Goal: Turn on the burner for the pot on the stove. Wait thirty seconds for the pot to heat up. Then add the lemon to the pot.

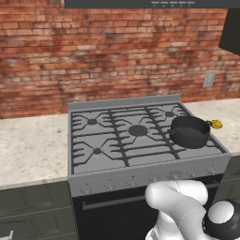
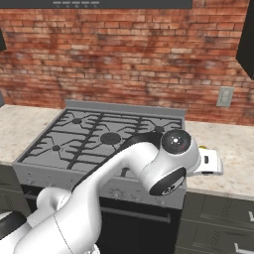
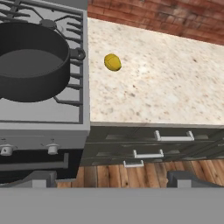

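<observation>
Pot [image 1: 190, 131] sits on the stove's [image 1: 117, 140] near right burner, lemon [image 3: 113, 62] on the desk [image 3: 166, 87] just right of it. Gripper [image 3: 109, 181] spread, empty; lemon not yet added.

Even, soft light; slightly blurry render

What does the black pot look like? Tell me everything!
The pot is short, wide and round, dark grey-black like metal, with small loop handles on its sides. It stands upright and looks empty inside. It sits on the grate at the front right of the stove. Nothing else touches it.
</observation>
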You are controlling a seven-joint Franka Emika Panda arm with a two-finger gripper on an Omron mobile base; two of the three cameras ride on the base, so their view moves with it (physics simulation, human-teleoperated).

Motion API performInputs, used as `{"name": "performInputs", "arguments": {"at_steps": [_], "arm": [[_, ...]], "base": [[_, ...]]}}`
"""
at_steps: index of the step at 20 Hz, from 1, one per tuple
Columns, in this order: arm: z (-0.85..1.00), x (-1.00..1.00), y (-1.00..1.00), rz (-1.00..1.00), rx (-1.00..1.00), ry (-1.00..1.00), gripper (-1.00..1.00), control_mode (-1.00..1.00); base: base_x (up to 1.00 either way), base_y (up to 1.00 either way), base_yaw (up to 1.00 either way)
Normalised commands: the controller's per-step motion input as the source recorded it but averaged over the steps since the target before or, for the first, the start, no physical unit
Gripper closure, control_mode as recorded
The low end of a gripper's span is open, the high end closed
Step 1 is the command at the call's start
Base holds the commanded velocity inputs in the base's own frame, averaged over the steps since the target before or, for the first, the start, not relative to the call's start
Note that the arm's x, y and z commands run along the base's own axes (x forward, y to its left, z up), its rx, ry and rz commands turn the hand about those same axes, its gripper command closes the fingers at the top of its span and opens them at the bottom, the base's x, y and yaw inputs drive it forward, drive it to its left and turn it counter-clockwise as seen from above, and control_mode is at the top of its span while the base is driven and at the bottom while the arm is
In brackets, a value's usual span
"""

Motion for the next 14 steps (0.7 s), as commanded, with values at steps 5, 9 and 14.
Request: {"name": "performInputs", "arguments": {"at_steps": [5,9,14], "arm": [[0.00,0.00,0.00,0.00,0.00,0.00,-1.00,-1.00],[0.00,0.00,0.00,0.00,0.00,0.00,-1.00,-1.00],[0.00,0.00,0.00,0.00,0.00,0.00,-1.00,-1.00]], "base": [[0.00,0.00,0.00],[0.00,0.00,0.00],[0.00,0.00,0.00]]}}
